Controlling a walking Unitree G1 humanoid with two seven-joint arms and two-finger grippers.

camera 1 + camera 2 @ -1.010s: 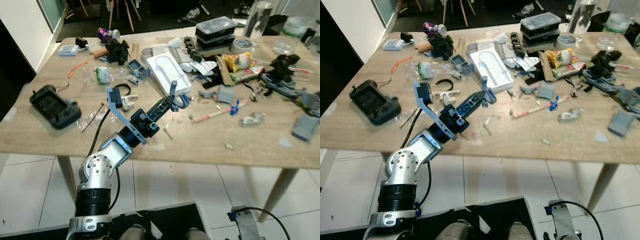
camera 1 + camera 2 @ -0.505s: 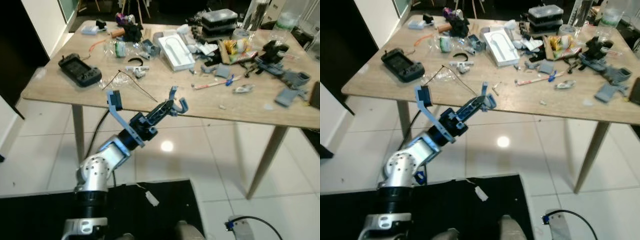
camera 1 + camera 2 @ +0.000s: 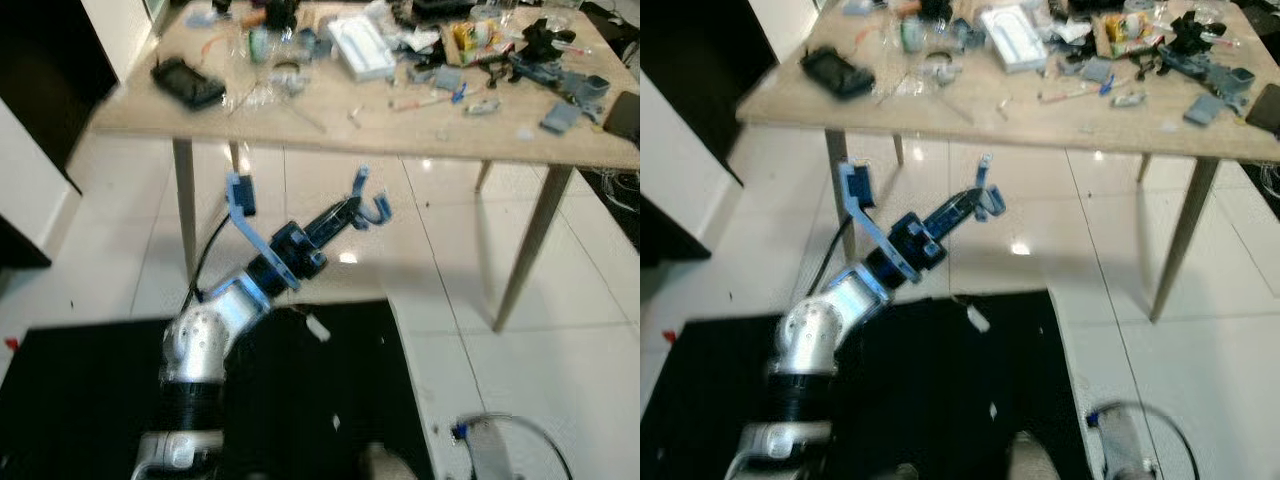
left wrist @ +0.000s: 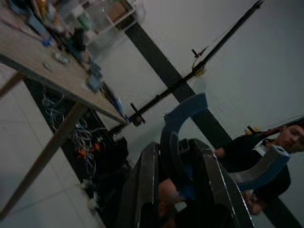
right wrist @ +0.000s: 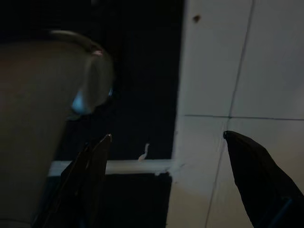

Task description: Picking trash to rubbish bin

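Observation:
My left gripper [image 3: 348, 212] is raised over the floor in front of the table and is shut on a blue curved plastic piece [image 3: 372, 202]. In the left wrist view the same blue piece [image 4: 182, 113] sticks out from between the two black fingers [image 4: 142, 183]. The wooden table [image 3: 330, 135] stands further off, strewn with several bits of trash, blue parts and boxes. My right gripper [image 5: 167, 136] hangs low over white tiles and a black mat, open with nothing between its fingers. The right arm [image 3: 492, 452] hangs idle at the lower right.
A black mat [image 3: 90, 400] covers the floor under me, with small white scraps [image 3: 318, 327] on it. White tiles stretch toward the table legs [image 3: 183, 195]. A dark opening and a white wall [image 3: 30, 170] lie to the left. A person [image 4: 270, 156] stands behind in the left wrist view.
The camera has drawn back and the table now lies far ahead. My left gripper still holds the blue piece, now over the floor instead of the table edge.

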